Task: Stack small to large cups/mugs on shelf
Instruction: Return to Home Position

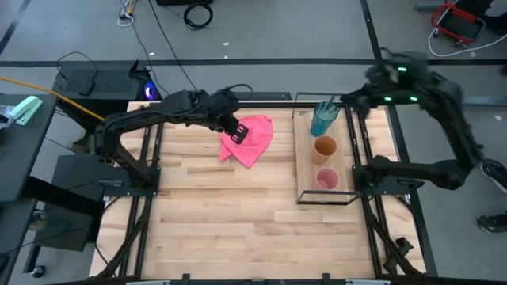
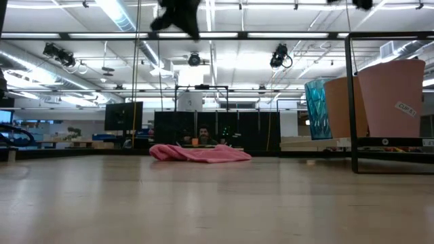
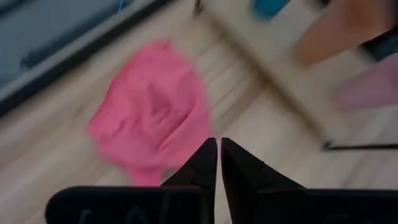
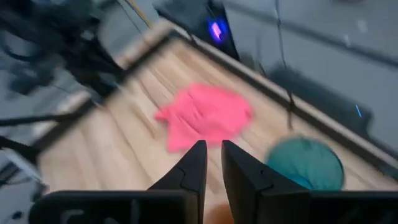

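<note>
Shelf (image 1: 306,136): light-wood board with thin black wire frame at ends, flat on right side of desk (image 1: 206,214), long axis running far to near.

Three handleless cups upright on board, mouths up, in single row, not nested, small gaps between them.
- Teal cup (image 1: 323,119): translucent, tallest, far end.
- Orange cup (image 1: 325,148): mid-sized, middle.
- Pink cup (image 1: 327,180): shortest, near end.
</note>
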`<state>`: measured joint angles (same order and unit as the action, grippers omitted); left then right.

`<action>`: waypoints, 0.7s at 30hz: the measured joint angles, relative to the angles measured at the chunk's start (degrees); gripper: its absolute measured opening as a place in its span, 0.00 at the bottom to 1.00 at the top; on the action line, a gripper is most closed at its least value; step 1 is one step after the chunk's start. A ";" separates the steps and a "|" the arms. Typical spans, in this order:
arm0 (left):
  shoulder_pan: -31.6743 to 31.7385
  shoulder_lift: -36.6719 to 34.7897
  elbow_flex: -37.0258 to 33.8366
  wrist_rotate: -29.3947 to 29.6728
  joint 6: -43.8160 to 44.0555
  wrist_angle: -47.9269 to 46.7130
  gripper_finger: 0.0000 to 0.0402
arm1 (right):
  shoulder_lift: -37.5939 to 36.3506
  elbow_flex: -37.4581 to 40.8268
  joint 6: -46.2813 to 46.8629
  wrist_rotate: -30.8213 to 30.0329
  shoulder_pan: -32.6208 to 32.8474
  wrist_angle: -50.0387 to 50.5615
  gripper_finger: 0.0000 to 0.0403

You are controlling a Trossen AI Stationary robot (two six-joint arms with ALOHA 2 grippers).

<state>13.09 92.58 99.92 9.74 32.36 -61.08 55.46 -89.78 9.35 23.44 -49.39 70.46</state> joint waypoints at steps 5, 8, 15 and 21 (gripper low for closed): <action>-6.38 0.00 11.78 6.86 -5.78 0.45 0.06 | -5.60 -5.99 2.89 0.06 4.45 -3.34 0.14; -11.06 0.00 18.17 11.23 -10.82 0.91 0.05 | -8.61 -8.84 4.52 0.06 5.86 -4.77 0.14; -20.51 -0.08 28.91 18.53 -21.85 0.18 0.06 | -13.12 -12.75 5.90 0.06 6.06 -4.22 0.14; -26.44 -0.11 34.90 18.58 -20.38 -3.30 0.08 | -14.21 -13.18 11.99 0.10 6.04 -4.04 0.14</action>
<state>-13.35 92.47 134.81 28.32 11.98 -64.38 41.25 -102.96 21.35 23.54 -43.35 66.41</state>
